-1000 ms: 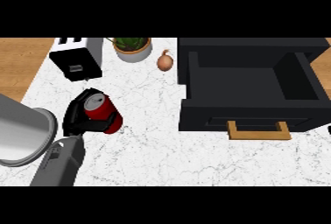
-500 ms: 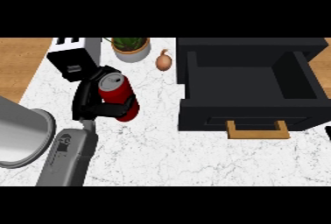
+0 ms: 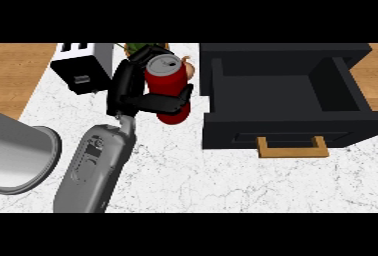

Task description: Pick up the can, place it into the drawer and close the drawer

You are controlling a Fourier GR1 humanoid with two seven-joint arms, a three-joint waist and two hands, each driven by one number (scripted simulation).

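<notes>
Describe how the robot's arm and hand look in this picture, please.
One arm shows: a smooth grey forearm, rounded like a capsule, with a small dark marking on its upper face. It narrows to a thin grey wrist. The left hand is black, with blocky segmented fingers and a thumb. No cables are visible.

The can (image 3: 167, 80) was red with a silver top and stood roughly upright, lifted above the white marbled counter, left of the drawer. The drawer (image 3: 284, 95) was black, pulled open toward the view's lower edge, its inside bare, with 1 tan handle on its front.
</notes>
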